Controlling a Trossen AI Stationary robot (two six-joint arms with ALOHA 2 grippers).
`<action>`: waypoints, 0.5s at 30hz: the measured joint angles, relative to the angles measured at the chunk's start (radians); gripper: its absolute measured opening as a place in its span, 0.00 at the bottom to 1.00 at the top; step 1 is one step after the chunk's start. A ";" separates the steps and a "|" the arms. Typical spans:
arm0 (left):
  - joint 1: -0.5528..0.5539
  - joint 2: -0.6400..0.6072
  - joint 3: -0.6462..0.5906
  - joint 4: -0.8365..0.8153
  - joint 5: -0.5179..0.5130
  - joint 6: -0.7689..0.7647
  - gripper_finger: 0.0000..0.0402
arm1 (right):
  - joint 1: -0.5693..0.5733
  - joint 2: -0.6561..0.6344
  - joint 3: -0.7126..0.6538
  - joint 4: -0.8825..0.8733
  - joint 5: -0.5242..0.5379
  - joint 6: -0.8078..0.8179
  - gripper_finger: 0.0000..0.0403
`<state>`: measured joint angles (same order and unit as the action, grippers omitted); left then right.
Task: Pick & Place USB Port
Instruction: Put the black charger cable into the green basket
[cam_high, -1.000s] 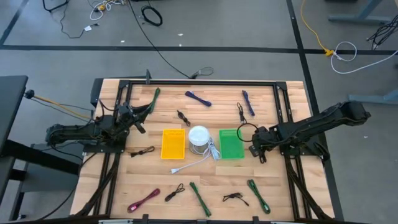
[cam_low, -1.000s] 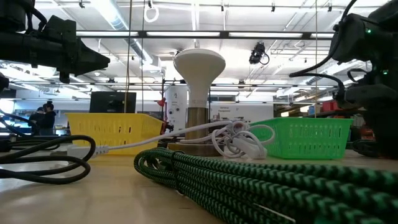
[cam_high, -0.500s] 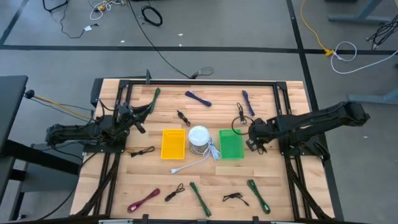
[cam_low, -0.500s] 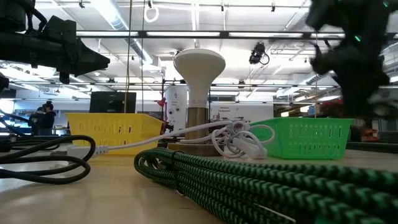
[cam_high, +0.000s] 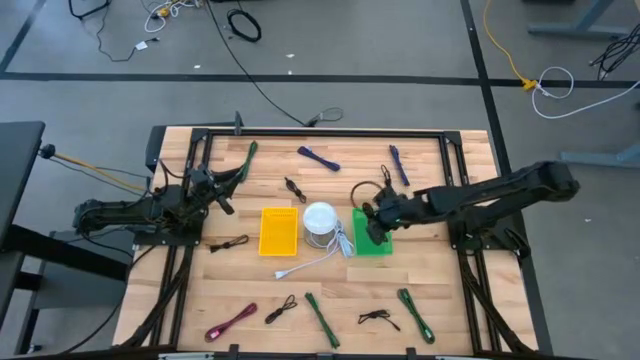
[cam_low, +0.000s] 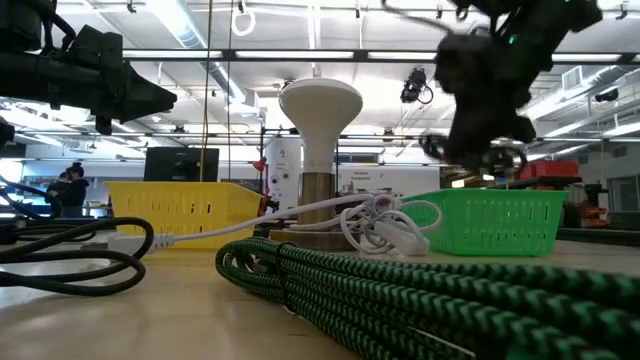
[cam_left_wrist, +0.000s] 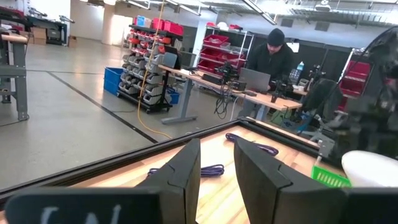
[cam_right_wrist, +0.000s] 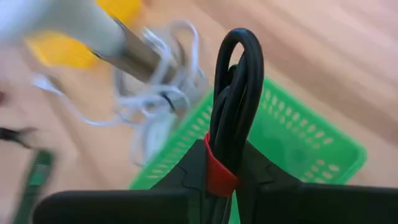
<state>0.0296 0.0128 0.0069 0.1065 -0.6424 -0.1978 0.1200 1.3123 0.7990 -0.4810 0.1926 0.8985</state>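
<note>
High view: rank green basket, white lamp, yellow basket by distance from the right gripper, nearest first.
From the right gripper, shut on a black cable:
1. green basket, directly under it
2. white lamp, at the table's center
3. yellow basket, beyond the lamp, toward the left arm

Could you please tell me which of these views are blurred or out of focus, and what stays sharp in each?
Low view: the right gripper above the green basket is motion-smeared, and the green braided cable nearest the lens is soft. Right wrist view: the black cable coil is crisp, while the white lamp behind is blurred. High view: evenly sharp.
</note>
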 joint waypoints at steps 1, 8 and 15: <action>0.000 0.000 0.000 0.000 0.000 0.000 0.26 | 0.001 0.029 0.000 0.010 -0.001 0.008 0.10; 0.000 0.000 0.000 0.000 0.000 0.000 0.26 | 0.001 0.119 0.000 0.106 -0.017 -0.006 0.10; 0.000 0.000 0.000 0.000 0.000 0.001 0.26 | 0.001 0.120 0.000 0.100 -0.028 0.000 0.10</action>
<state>0.0296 0.0128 0.0069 0.1062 -0.6426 -0.1970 0.1211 1.4326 0.7986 -0.3812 0.1646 0.8986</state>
